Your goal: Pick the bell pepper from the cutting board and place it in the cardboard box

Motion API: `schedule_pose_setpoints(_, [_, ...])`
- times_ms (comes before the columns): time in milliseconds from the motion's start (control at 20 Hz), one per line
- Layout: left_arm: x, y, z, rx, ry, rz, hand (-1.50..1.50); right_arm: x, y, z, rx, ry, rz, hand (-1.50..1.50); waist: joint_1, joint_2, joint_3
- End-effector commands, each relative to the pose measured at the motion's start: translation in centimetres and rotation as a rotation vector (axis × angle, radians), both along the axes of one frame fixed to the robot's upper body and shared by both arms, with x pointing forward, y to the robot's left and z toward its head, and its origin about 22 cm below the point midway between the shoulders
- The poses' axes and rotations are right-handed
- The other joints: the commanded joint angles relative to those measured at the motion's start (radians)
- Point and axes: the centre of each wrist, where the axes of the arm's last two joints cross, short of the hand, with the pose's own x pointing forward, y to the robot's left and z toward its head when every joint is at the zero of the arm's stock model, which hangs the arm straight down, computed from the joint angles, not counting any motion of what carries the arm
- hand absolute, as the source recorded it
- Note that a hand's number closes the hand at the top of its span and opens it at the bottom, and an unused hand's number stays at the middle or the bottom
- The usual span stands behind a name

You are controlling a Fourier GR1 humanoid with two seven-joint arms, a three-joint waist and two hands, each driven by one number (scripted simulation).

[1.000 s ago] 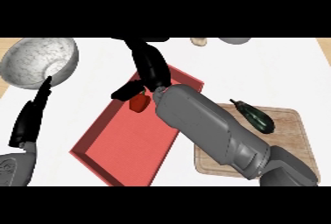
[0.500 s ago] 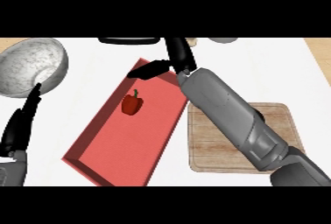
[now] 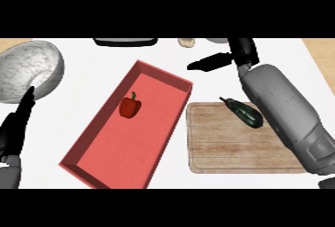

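Inside red box (image 3: 91, 153), bell pepper (image 3: 130, 107) lies free. Right hand (image 3: 219, 60) beyond box's far corner, fingers relaxed, holding nothing. Risk: forearm sweeping aubergine (image 3: 243, 111) off cutting board (image 3: 222, 150) beside box.

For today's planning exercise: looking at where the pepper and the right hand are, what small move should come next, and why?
Probably draw the right hand back toward the robot. The pepper already lies inside the red box, and the hand hangs open past the box's far corner, holding nothing.

The right forearm (image 3: 288, 115) hides the cutting board's (image 3: 229, 142) right edge.
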Motion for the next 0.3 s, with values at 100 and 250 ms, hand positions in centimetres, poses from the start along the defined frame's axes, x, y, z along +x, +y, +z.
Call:
schedule_pose_setpoints(100, [1.5,-0.6,0.0,0.001,0.023,0.006,0.00,-0.9,-9.5,-0.6,-0.050,0.009,0.038,-1.50,-0.008,0.002,0.000])
schedule_pose_setpoints(250, [-0.6,-1.9,-0.7,-0.010,-0.019,0.003,0.00,-1.9,-11.6,-2.0,-0.108,0.013,0.057,-1.50,0.001,-0.001,0.000])
